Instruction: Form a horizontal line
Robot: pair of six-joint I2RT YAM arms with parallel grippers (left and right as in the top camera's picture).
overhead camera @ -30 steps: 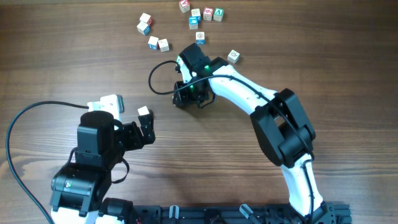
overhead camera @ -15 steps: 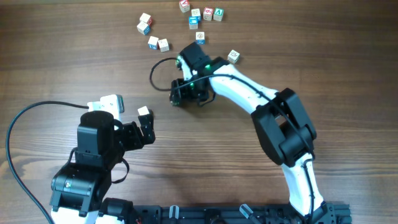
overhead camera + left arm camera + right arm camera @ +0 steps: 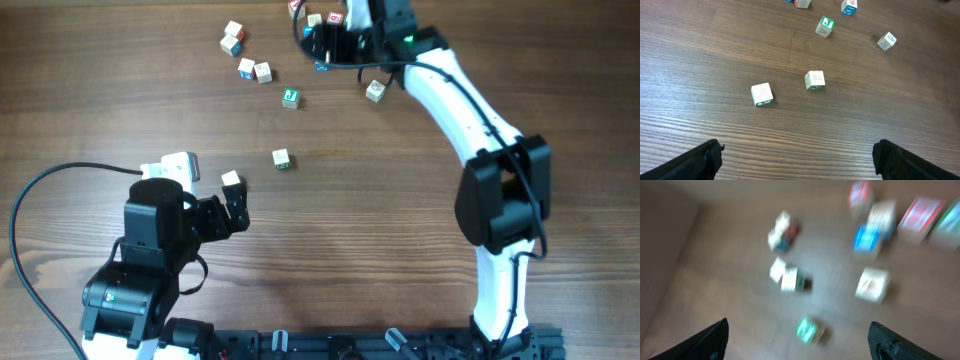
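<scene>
No row of three touching cubes shows in any view. Two pale cubes lie apart: one (image 3: 232,179) (image 3: 761,94) just ahead of my left gripper (image 3: 238,212) (image 3: 800,161), the other (image 3: 281,158) (image 3: 815,80) further right. A green J cube (image 3: 290,97) (image 3: 825,26) lies beyond them. My left gripper is open and empty. My right gripper (image 3: 332,45) (image 3: 801,342) is open and empty over the far cube cluster. Its view is blurred, with a green-faced cube (image 3: 810,329) between the fingers, below them.
Several loose letter cubes lie at the far edge: a pair (image 3: 254,69), another pair (image 3: 232,38), a lone pale cube (image 3: 374,91) (image 3: 886,41), and red, blue and green ones (image 3: 314,20) partly under the right arm. A black cable loops there.
My right arm swung from the table's middle up to the far cube cluster. A pale cube and the green J cube now lie uncovered where it was. The left arm has not moved.
</scene>
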